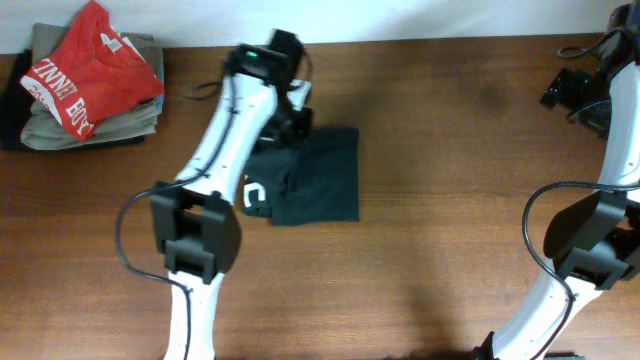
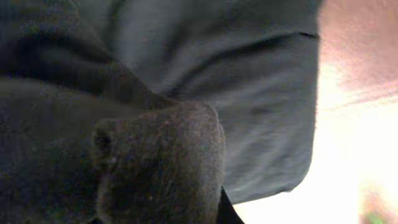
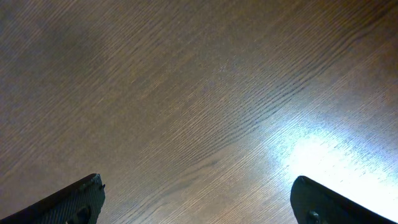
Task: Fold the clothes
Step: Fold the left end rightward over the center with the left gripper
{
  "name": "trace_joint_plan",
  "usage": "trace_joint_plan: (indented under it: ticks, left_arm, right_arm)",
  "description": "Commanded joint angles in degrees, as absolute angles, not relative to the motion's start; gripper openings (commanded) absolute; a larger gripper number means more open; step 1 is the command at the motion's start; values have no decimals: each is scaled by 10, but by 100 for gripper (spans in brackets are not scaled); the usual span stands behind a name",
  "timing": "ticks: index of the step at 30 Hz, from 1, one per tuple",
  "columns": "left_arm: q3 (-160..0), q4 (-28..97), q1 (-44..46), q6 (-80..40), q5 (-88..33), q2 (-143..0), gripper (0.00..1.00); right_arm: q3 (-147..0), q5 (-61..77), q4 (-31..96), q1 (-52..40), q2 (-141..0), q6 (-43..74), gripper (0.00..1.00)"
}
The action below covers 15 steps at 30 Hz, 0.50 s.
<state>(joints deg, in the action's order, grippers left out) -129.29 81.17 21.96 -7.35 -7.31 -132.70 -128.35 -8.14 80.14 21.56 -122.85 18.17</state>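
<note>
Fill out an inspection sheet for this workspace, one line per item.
Surface: brown wooden table, no spills seen.
Job's things: black T-shirt, partly folded near centre, white lettering showing at its left edge.
Clutter: red T-shirt atop khaki folded garments, far-left corner.
Hands: left hand shut on the black T-shirt's upper edge; right hand open over bare wood, holding nothing.
Cables: black cable loops beside the left arm; second cable beside the right arm.
Surroundings: white strip beyond the far table edge.

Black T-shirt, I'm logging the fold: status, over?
Left gripper shut on black T-shirt, partly folded. Right gripper open over the table. Nothing in the way.
</note>
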Motion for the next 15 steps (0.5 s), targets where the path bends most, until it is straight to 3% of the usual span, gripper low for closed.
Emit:
trace_joint_plan:
  ticks: [1,11,13,15]
  left_arm:
    - [-1301,810,248,-84,-84,-1372,3]
    - [-1301,759,296,-93,-118,-1428,4]
    - [-1301,740,305,-98,-123,-1428,11]
    - [-1301,733,311,-98,-127,-1428,27]
  right_arm:
    - [-1285,-93,802,214,-1222,183,99]
    - [-1285,-93,801,214,-1222,183,99]
    - [-1285,-93,801,214,-1222,183,98]
    - [-1285,-93,802,214,-1222,183,99]
